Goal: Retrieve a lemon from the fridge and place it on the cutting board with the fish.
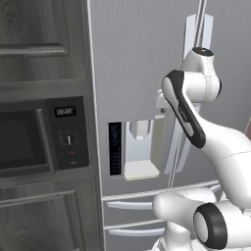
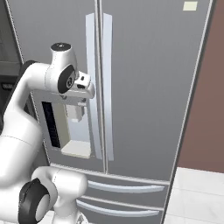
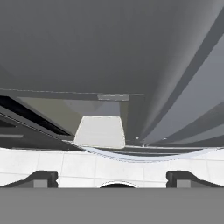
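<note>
The grey fridge (image 1: 137, 59) (image 2: 148, 87) (image 3: 109, 43) stands right in front of me with both doors shut. The lemon is hidden and the cutting board is out of view. My gripper (image 2: 81, 101) (image 1: 160, 110) (image 3: 111, 179) hangs close to the left door, just above the recessed water dispenser (image 2: 72, 131) (image 1: 139, 152) and left of the long left handle (image 2: 90, 65). It points downward. In the hand view the two fingertips (image 3: 43, 178) stand wide apart, open, with nothing between them, and the dispenser's pale tray (image 3: 99, 132) lies below.
A dark built-in microwave (image 1: 29, 142) sits in grey cabinets left of the fridge. Two lower drawers (image 2: 127, 188) run under the doors. A brown wall (image 2: 205, 109) and a white tiled floor (image 2: 197, 192) lie to the right.
</note>
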### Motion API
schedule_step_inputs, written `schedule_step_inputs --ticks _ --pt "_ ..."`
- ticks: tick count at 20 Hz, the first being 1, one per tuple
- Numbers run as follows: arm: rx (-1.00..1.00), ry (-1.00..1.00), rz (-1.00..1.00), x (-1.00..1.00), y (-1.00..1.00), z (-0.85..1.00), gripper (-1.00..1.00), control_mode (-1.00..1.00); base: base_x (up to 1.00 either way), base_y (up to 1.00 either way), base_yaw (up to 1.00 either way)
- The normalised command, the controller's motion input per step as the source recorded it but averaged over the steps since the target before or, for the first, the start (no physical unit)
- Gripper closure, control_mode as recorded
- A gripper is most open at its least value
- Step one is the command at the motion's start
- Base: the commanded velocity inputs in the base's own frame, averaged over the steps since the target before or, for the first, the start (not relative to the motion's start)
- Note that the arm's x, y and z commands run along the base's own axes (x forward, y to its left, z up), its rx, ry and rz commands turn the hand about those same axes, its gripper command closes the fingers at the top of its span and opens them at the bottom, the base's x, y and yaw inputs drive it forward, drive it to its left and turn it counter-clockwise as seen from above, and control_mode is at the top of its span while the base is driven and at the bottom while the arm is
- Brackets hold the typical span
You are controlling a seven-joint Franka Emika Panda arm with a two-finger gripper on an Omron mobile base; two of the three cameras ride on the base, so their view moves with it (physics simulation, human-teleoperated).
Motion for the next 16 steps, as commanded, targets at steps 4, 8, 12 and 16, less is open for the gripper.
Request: schedule_step_inputs --ticks 4,8,12,16 --pt "0.0 0.0 0.0 0.0 0.0 0.0 -1.0 1.0 -0.1 -0.33 0.0" --pt "0.0 0.0 0.0 0.0 0.0 0.0 -1.0 1.0 -0.16 -0.32 0.0" --pt "0.0 0.0 0.0 0.0 0.0 0.0 -1.0 1.0 -0.2 -0.33 -0.02" --pt "0.0 0.0 0.0 0.0 0.0 0.0 -1.0 1.0 -0.24 -0.38 -0.02"
